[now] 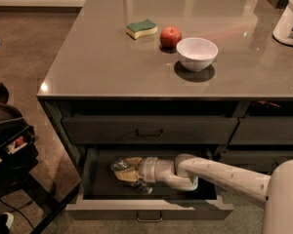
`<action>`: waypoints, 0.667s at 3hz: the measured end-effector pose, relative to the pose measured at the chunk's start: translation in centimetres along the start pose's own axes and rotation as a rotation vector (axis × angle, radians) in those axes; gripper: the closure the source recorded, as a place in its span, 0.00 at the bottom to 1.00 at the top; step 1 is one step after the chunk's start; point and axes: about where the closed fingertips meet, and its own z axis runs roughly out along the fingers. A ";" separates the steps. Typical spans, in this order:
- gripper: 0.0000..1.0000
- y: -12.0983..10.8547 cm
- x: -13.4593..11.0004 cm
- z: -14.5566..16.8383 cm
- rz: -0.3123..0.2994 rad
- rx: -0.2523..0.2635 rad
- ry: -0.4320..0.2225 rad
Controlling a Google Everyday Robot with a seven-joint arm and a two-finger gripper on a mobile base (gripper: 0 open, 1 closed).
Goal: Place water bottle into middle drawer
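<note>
1. Nearest the camera: middle drawer (112,211), standing open, with a flat grey front, a small bar pull at centre and a dark box interior.
2. Reaching into it from the lower right: white arm (224,177), ending at the right edge in a bulky white body only partly in frame.
3. Inside the box, left of centre: water bottle (118,165), small, clear and crinkly, with pale glints on the plastic. Hard to read here: label band and cap not made out, and much of its right end covered.
4. Right against the bottle, at the arm's tip: gripper (128,169), tan-coloured, low in the drawer, with the bottle at its left end and touching it or very nearly so. Cannot tell whether clamped on the bottle or loose.
5. Just above: top drawer (149,129), closed, same width, with its own small pull.
6. To the right: narrower drawers (266,130) of the neighbouring stack, cut off by the frame.
7. Farther back, on the grey countertop (102,67): white bowl (197,53), red apple (170,36) just beside it, green-and-yellow sponge (141,28) near the apple.
8. At the far right edge: white container (290,18), partly out of frame.
</note>
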 end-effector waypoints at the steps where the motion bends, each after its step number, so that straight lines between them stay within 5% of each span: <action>1: 0.35 0.0 0.0 0.0 0.000 0.000 0.000; 2: 0.12 0.0 0.0 0.0 0.000 0.000 0.000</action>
